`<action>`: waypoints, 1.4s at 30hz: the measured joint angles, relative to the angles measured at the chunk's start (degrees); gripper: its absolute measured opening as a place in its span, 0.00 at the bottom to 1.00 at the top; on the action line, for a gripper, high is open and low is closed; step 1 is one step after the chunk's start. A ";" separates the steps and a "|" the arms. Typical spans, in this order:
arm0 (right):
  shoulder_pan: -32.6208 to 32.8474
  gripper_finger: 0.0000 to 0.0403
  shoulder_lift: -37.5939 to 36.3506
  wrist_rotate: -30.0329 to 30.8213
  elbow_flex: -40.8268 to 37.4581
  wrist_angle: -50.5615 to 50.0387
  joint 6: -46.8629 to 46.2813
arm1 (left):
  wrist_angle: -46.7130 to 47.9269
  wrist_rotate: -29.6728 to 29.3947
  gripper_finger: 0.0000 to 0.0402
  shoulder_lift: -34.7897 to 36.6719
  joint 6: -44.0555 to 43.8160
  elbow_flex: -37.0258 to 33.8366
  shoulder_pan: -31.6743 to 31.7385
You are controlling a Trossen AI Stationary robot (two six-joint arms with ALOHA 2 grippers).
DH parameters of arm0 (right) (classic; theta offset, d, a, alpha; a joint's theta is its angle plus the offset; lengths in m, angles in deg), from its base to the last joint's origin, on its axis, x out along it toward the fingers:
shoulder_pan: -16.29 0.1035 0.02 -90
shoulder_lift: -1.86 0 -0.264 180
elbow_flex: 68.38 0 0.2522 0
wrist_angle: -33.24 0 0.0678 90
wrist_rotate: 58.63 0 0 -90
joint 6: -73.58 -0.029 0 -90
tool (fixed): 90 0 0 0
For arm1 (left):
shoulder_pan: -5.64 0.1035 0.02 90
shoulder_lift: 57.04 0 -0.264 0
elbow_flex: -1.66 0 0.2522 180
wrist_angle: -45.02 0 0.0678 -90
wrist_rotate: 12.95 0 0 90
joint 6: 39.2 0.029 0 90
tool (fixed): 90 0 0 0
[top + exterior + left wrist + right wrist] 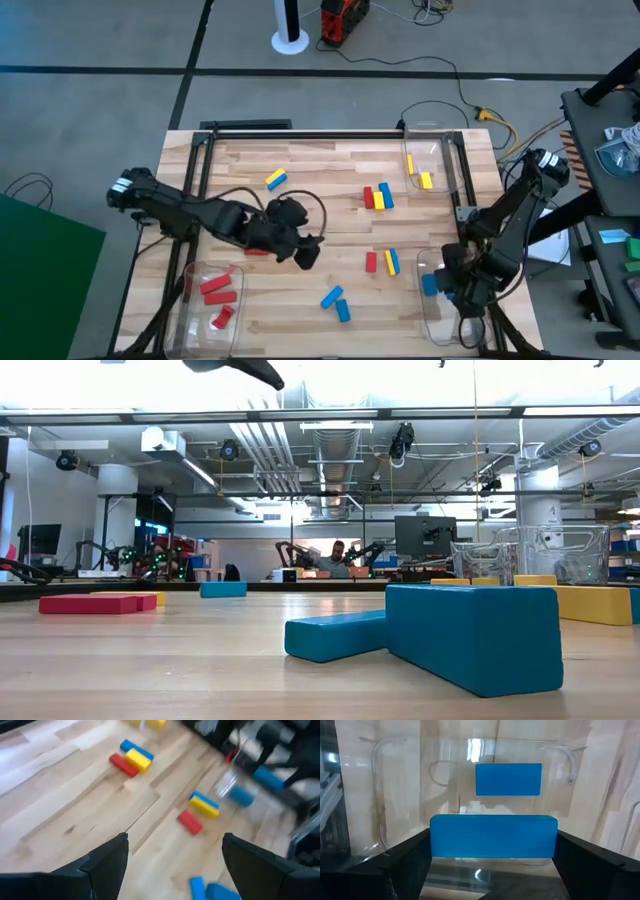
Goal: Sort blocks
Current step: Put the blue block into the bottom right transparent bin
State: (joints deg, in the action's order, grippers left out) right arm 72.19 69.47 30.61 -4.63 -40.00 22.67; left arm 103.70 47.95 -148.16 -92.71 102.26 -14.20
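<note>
Red, yellow and blue blocks lie scattered on the wooden table: a trio (377, 197) at the middle, another trio (383, 262) nearer, and a blue pair (336, 302) at the front. My left gripper (306, 254) hovers open above bare wood left of the middle, nothing between its fingers (107, 862). My right gripper (452, 288) is over the clear bin (440, 318) at the near right, shut on a blue block (493, 836). Another blue block (508, 779) lies flat on that bin's floor. My right gripper pinches the blue block by its two short ends (434, 837) between its two fingers, which come from above and point down into the bin. The block lies level across the gap, above the bin's floor and apart from the other blue block.
A clear bin (195, 320) at the near left holds three red blocks. A clear bin (445, 140) at the far right holds yellow blocks. A yellow and a blue block (276, 179) lie far left of the middle; a red block (257, 251) lies by the left gripper.
</note>
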 joint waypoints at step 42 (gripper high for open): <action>-0.15 0.98 5.01 1.87 -1.42 0.33 -6.90 | 2.22 2.05 0.67 -4.73 2.85 5.28 0.00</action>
State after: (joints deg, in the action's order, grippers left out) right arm 72.03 74.49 32.48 -6.05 -39.67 15.77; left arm 105.91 50.01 -152.90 -89.85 107.54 -14.20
